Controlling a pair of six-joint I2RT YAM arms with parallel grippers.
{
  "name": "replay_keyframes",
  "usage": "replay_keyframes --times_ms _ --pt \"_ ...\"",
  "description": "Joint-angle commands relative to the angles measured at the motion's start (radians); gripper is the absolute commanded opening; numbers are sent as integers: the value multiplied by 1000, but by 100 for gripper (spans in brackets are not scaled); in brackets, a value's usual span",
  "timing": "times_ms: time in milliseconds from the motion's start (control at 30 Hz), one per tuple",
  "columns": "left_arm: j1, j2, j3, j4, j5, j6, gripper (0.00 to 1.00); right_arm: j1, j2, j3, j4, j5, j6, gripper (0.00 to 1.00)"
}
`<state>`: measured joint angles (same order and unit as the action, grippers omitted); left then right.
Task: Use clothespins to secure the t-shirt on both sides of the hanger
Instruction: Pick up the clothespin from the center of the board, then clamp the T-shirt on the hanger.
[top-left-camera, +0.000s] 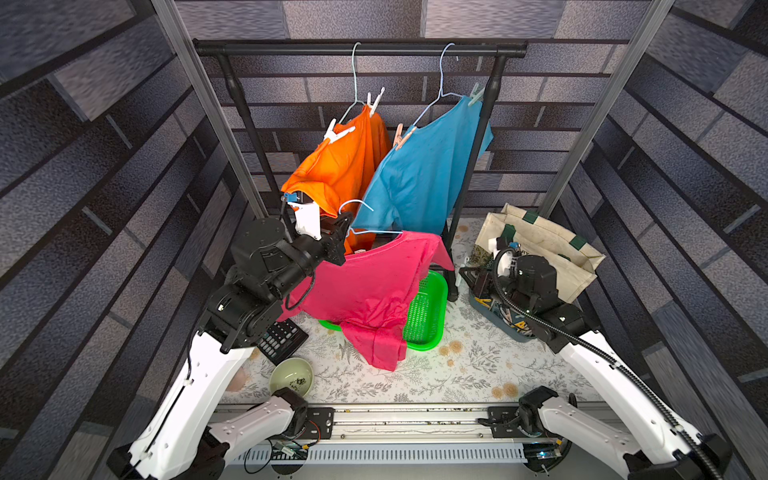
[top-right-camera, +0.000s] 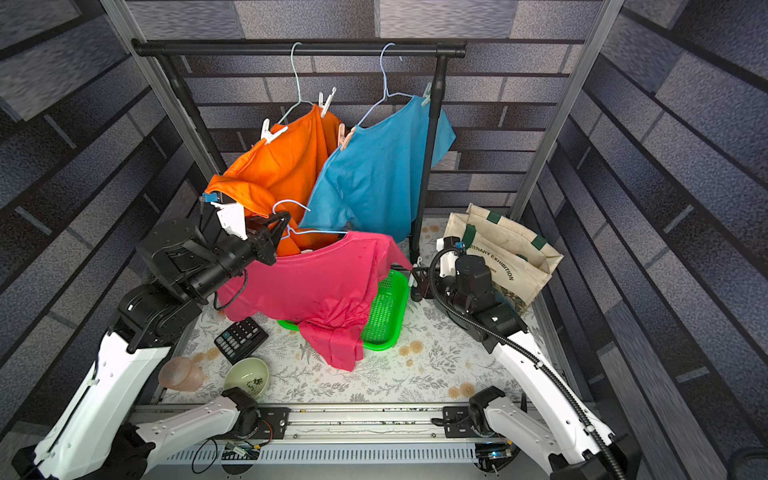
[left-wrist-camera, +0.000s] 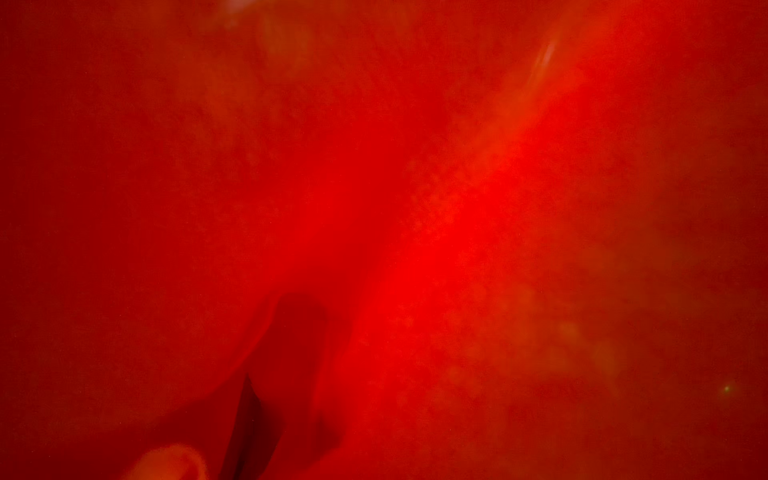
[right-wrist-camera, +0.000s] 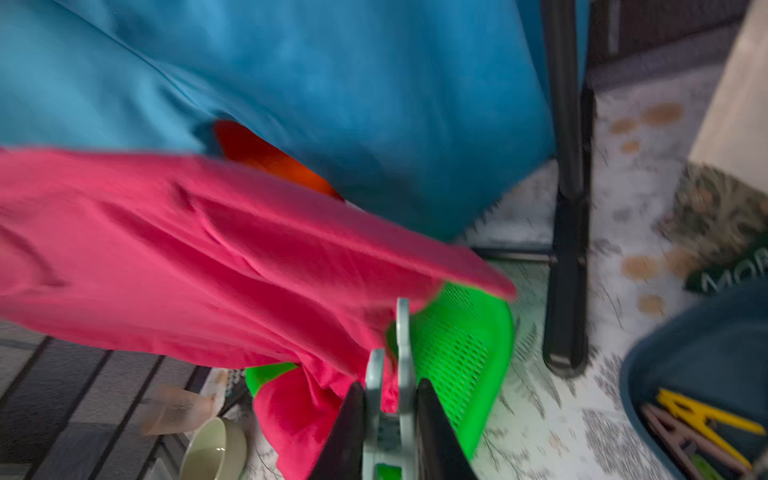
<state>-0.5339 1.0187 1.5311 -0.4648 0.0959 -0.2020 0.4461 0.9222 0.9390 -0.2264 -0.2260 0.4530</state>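
Left gripper (top-right-camera: 277, 232) clenched on pale blue hanger (top-right-camera: 322, 231), holding pink t-shirt (top-right-camera: 316, 286) above tabletop (top-right-camera: 415, 374). Hem trails into green basket (top-right-camera: 384, 316). Left wrist view all red cloth. Right gripper (right-wrist-camera: 388, 399) grasping mint clothespin (right-wrist-camera: 403, 332), just beside pink sleeve, near rack (right-wrist-camera: 567, 208) post. Spare clothespins (right-wrist-camera: 702, 419) lie in blue bin (right-wrist-camera: 685, 345). Orange t-shirt (top-left-camera: 340, 166) and blue t-shirt (top-left-camera: 424, 174) hang behind, each pegged at 2 shoulders.
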Motion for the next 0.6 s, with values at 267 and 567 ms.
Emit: replay_keyframes --times_ms 267,567 --pt "16 -24 95 -36 329 12 0 -6 40 172 438 -373 -4 0" --pt "23 -13 127 -18 355 -36 0 -6 37 136 483 -460 66 0"
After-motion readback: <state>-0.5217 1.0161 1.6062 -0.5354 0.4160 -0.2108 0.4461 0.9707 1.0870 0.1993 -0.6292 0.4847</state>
